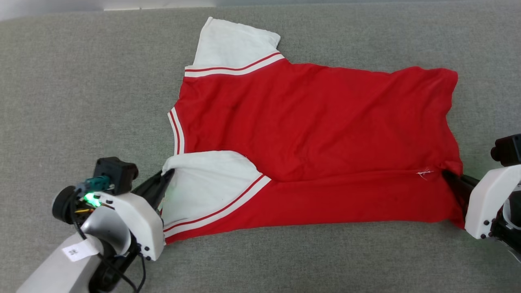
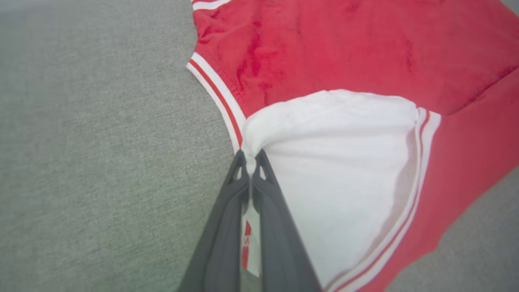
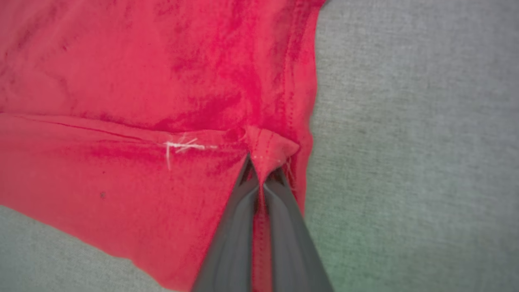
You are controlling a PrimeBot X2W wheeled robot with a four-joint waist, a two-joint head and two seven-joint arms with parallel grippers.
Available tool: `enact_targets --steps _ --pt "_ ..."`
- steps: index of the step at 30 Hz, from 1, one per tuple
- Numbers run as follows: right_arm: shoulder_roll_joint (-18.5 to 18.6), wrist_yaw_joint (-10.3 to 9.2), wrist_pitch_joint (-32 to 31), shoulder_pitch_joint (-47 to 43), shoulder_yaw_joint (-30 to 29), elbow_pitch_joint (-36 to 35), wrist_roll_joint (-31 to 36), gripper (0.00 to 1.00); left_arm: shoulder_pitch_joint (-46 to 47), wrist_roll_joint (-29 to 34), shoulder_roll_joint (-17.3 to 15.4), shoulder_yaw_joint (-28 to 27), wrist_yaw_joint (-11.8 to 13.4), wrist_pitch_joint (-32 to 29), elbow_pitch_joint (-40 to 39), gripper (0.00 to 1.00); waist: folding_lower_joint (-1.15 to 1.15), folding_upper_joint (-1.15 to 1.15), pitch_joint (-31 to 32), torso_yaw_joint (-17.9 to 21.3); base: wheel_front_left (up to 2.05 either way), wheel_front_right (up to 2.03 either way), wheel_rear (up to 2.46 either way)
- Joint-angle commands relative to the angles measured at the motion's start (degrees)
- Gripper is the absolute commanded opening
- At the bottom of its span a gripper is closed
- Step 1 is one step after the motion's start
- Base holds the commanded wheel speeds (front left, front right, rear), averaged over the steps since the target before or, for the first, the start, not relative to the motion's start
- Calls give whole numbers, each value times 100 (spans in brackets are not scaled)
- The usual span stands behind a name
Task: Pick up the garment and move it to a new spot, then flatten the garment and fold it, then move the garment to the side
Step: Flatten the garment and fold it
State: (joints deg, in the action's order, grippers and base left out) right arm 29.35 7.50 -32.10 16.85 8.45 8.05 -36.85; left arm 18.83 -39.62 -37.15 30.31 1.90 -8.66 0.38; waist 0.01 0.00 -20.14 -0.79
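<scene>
Gripper L shut tight on tip of near white sleeve | gripper R pinching red hem corner | garment flat on grey cloth surface btw grippers, plain red side up, near edge folded over body | far sleeve spread out

Bright even light, soft shadows; wrist views blurry w/ faint green tint at bottom

A flat surface covered in grey, finely woven fabric is seen in all three views. At the upper left of the head view, a pale strip is visible beyond its far edge. The fabric is evenly and softly lit; a faint green tint is cast at the lower right of the right wrist view.
</scene>
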Motion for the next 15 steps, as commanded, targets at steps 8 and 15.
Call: enact_targets --steps 8,15 --pt "-140 -2 280 258 250 381 285 100 292 119 468 184 187 44 641 100 -1 0 128 -44 0 0 0" --pt "-178 -2 155 146 307 295 781 100 -41 22 622 27 686 89 678 100 -1 0 476 -19 0 0 0"
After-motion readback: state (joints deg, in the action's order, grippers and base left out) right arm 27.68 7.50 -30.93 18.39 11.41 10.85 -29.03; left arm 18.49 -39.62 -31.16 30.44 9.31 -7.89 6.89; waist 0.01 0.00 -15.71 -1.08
